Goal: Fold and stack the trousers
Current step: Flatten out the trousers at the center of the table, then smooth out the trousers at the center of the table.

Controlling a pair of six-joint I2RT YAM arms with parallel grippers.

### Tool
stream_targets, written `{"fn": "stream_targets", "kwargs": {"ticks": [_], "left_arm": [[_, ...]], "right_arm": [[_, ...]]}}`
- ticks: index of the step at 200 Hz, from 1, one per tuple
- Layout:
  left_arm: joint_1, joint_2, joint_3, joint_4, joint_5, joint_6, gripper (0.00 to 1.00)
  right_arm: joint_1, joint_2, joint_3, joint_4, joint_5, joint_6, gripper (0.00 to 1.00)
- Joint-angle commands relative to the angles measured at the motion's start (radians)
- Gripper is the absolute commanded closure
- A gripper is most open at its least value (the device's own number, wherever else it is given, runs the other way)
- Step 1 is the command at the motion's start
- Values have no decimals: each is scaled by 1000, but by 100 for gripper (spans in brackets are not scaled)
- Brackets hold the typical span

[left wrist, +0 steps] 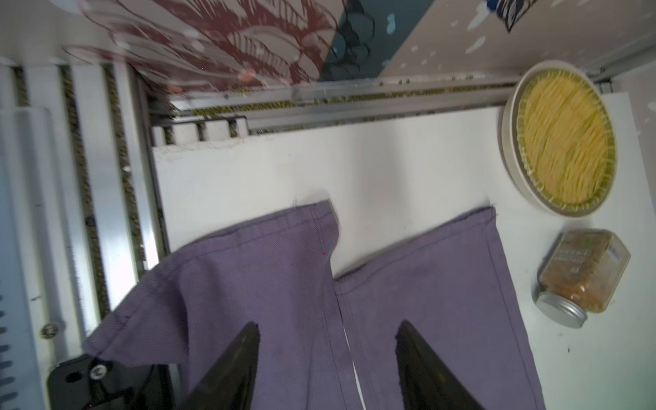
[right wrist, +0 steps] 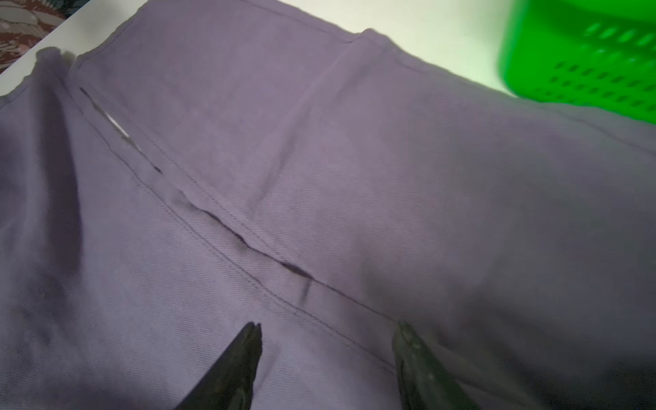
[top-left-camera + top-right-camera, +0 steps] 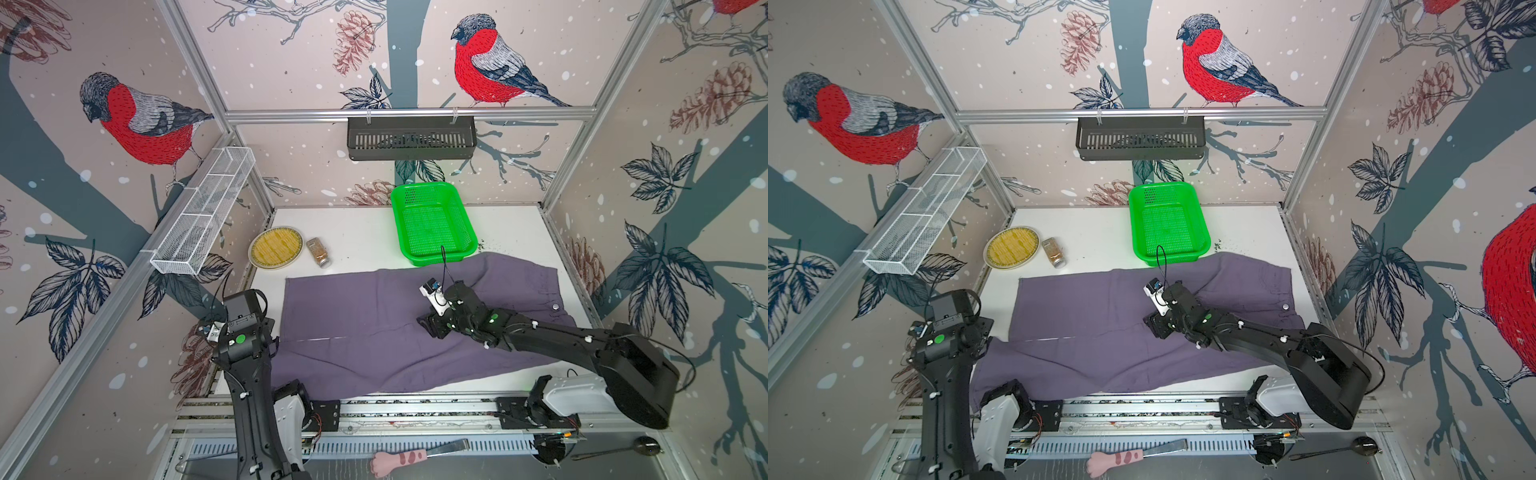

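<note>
The trousers [image 3: 374,320] [image 3: 1092,320] lie spread flat across the near half of the white table, dusty purple-grey, with the waistband and its button to the right and both leg ends to the left. My left gripper [image 1: 328,328] hangs open just above the two leg hems [image 1: 408,255], with nothing between its jaws. The nearer leg end droops over the table's front left corner. My right gripper [image 2: 328,328] [image 3: 428,326] is open and low over the inner seam near the crotch, gripping nothing.
A green basket [image 3: 432,224] touches the trousers' far edge. A plate of yellow strands [image 3: 276,248] and a lying spice jar [image 3: 318,252] sit beyond the leg ends. On the walls hang a white wire rack [image 3: 203,212] and a black basket [image 3: 411,137].
</note>
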State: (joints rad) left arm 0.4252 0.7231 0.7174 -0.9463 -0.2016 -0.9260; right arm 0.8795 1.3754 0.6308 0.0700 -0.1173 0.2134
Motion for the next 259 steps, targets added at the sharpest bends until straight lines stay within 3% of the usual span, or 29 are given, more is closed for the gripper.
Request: {"fn": "stream_targets", "kwargs": {"ticks": [1, 64, 92, 175, 233, 259], "left_arm": [[-7, 5, -66, 89, 173, 30, 41], [-121, 72, -265, 269, 243, -25, 53], [-126, 135, -302, 354, 257, -21, 60], [-126, 305, -323, 513, 243, 24, 63], [-126, 469, -248, 581, 235, 39, 64], [-126, 478, -209, 565, 232, 61, 63]], "right_arm": [[18, 55, 12, 14, -53, 26, 40], [79, 170, -5, 27, -42, 67, 47], [84, 223, -6, 41, -22, 69, 48], [5, 268, 51, -8, 53, 21, 48], [-17, 191, 66, -15, -34, 12, 44], [-64, 118, 71, -41, -67, 20, 42]]}}
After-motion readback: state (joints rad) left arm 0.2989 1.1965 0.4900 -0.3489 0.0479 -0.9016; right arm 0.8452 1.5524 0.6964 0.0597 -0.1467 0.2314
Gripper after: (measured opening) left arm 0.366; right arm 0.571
